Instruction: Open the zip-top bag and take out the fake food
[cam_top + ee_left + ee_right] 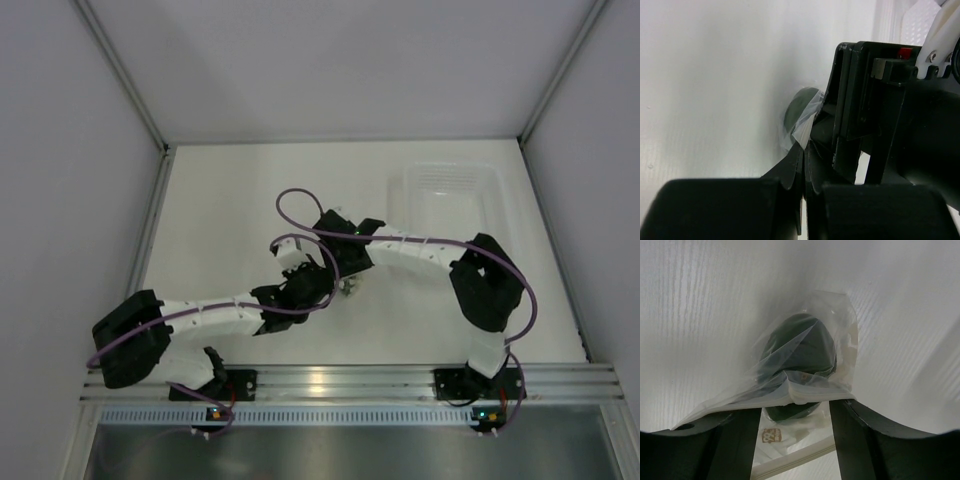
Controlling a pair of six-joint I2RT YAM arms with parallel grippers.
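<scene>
Mid-frame in the right wrist view, the zip-top bag lies just above our right gripper, whose jaws stand wide, gripping nothing. The fake food inside runs lengthwise down-frame toward that gap. Our left gripper, pressed nearly closed, pinches the bag's edge.

Overhead looks down; wrist views share zip-top bag

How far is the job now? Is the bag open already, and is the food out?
Done: both pincers are at the zip-top bag. In hand: the left pincer looks shut on its edge; the right pincer stands open around it. Left: the fake food is inside the bag, so removal remains. Whether the zip is parted, I cannot tell.
</scene>
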